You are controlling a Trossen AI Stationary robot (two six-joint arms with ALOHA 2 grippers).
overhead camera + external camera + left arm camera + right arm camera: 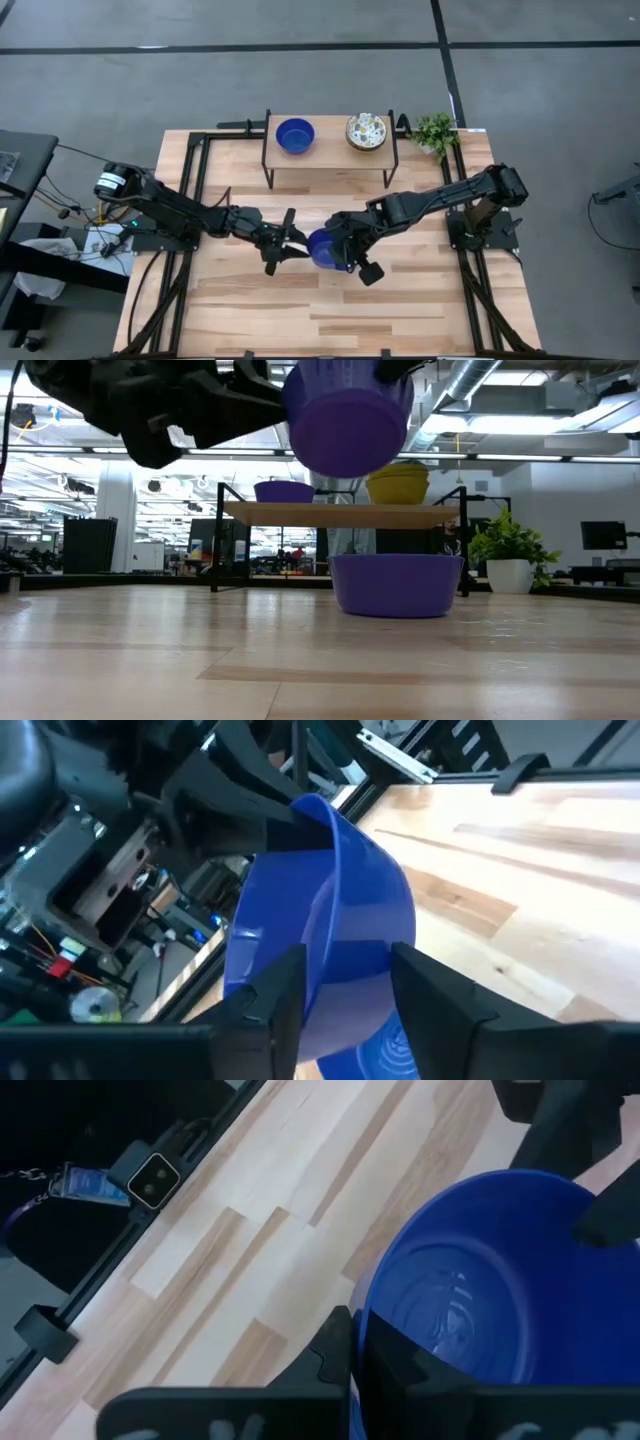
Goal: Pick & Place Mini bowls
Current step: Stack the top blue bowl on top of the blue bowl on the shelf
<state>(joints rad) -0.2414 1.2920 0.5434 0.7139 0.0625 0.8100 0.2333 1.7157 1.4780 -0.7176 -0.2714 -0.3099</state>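
My right gripper (341, 251) is shut on a glossy blue mini bowl (323, 247) and holds it in the air over the table's middle; the low view shows that bowl (350, 415) high up and tilted. My left gripper (300, 240) is open. Its two fingers stand on either side of the bowl's wall (345, 930), and I cannot tell whether they touch it. A second blue bowl (397, 585) rests on its base on the table below. On the far shelf stand another blue bowl (295, 135) and a cream floral bowl (367, 131). My right gripper holds the blue bowl by its rim (372, 1330) on the side nearest the right arm. One finger (425, 1375) is inside the bowl and one is outside. It comes slanting down from the table's right. The bowl is lifted clear and tilted.
A low wooden shelf (330, 152) on dark legs stands at the table's far side. A small green plant (435, 131) sits at the shelf's right end. Black frame rails run along the table's left and right sides. Bare wood lies toward the near edge (330, 320).
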